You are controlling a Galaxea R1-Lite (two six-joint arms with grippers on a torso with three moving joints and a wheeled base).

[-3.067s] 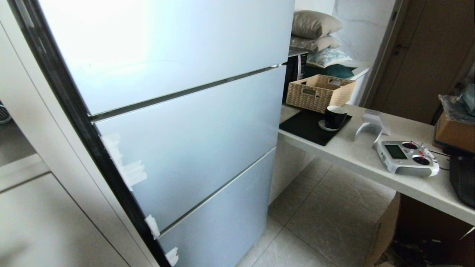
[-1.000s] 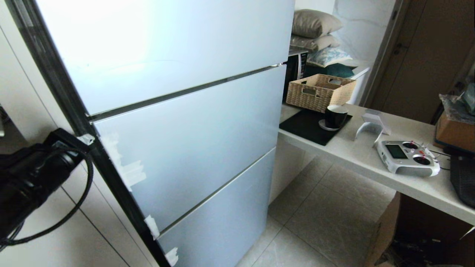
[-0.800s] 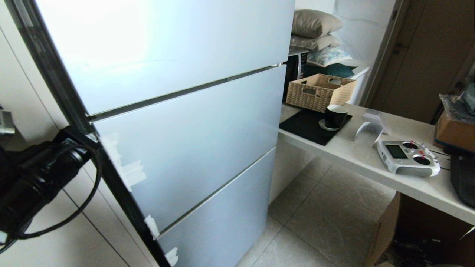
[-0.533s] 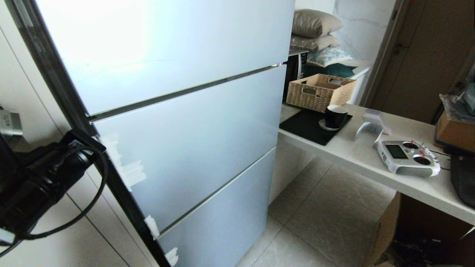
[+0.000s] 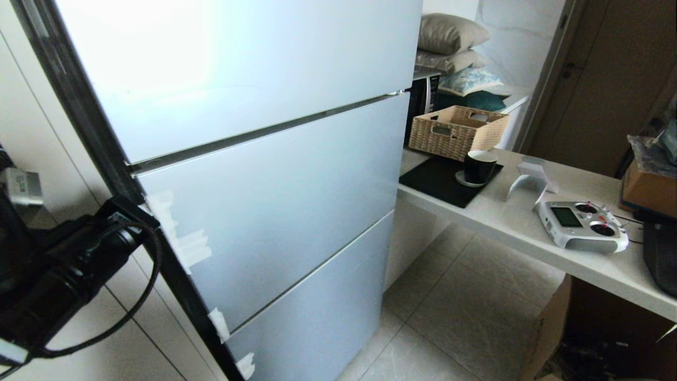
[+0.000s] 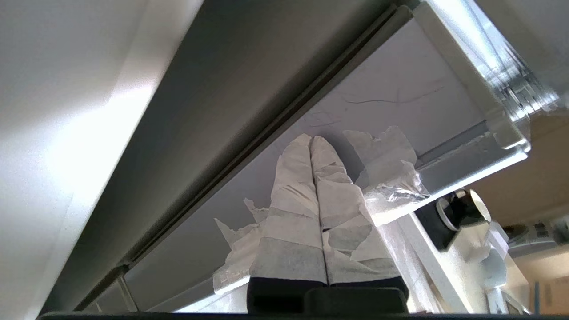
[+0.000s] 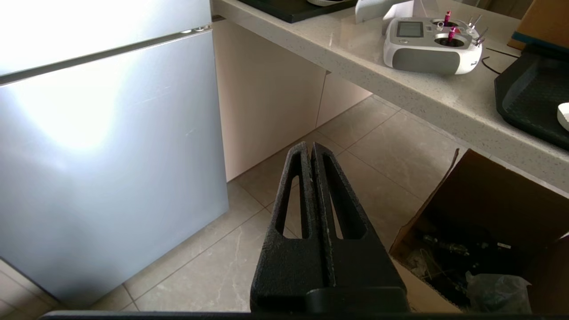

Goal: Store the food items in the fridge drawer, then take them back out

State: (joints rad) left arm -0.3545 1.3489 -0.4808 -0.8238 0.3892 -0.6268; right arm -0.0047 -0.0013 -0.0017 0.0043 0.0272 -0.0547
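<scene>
Standing shut, the fridge (image 5: 254, 159) is seen as three frosted blue-grey front panels stacked one above another, split by thin dark seams, with torn white tape (image 5: 182, 241) stuck along the black left edge. Neither the fridge drawer nor the food items can be seen in any view; whatever is behind the panels is hidden. The left gripper (image 6: 312, 141) is clenched on nothing, its tape-wrapped fingers (image 6: 293, 186) pressed together, the tips set at the taped door edge; whether they touch it cannot be made out. In the head view only the dark wrist and cable of the left arm (image 5: 63, 270) are seen, cut off by the frame. The right gripper (image 7: 310, 146) is likewise clenched and empty, held over the tiled floor (image 7: 391, 146) near a cardboard box (image 7: 480, 213).
</scene>
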